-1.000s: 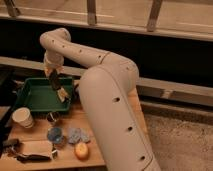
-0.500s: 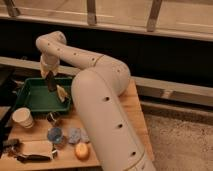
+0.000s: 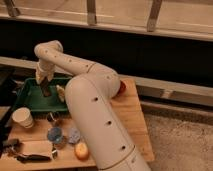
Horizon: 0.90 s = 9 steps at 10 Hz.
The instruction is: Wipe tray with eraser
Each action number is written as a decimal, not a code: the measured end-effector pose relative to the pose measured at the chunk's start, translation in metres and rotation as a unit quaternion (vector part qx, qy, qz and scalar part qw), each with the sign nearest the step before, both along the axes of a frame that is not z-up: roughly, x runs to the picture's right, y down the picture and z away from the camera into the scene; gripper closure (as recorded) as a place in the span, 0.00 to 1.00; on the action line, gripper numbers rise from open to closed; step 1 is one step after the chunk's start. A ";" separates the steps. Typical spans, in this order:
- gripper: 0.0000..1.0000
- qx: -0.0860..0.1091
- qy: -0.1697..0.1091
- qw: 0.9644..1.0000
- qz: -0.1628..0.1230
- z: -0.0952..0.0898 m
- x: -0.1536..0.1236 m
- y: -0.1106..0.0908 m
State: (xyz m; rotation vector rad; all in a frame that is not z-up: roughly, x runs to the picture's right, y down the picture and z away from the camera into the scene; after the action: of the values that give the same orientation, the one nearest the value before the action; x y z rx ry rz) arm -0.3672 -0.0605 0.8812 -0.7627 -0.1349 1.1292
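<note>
- Robot arm (image 3: 95, 115): its white bulk fills the near centre, rises from the bottom edge, then bends left over the wooden table (image 3: 132, 115).
- Front left table edge: a dark tool (image 3: 29, 158) lies just before a pale flat pad (image 3: 36, 147).
- An orange-yellow round fruit (image 3: 81, 150) sits close against the arm.
- Behind it are a blue round piece (image 3: 55, 134) and a grey-blue lump (image 3: 74, 134), side by side.
- A paper cup (image 3: 22, 117) stands upright at left, with a small metal cup (image 3: 52, 118) to its right.
- The tray (image 3: 29, 103), dark green, sits at the table's far left.
- The gripper (image 3: 45, 86) is above the tray, clamped on the eraser (image 3: 46, 91). The dark block hangs in the grip and its lower end is above the tray floor.
- A yellowish item (image 3: 61, 93) lies in the tray, just right of the eraser.
- A red object (image 3: 121, 88) is half hidden behind the arm.
- Far: a dark wall, with railing posts (image 3: 91, 12) above.
</note>
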 end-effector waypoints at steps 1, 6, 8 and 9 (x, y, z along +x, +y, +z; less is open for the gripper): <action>1.00 -0.009 -0.012 1.000 0.005 0.005 -0.006 0.007; 1.00 -0.021 -0.028 0.999 0.011 0.008 -0.014 0.015; 1.00 -0.021 -0.027 0.999 0.010 0.008 -0.013 0.015; 1.00 -0.025 -0.024 0.999 0.011 0.012 -0.012 0.015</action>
State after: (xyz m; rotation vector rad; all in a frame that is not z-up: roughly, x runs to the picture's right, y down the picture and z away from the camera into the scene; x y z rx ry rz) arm -0.3788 -0.0457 0.8931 -0.8355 -0.1562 1.1387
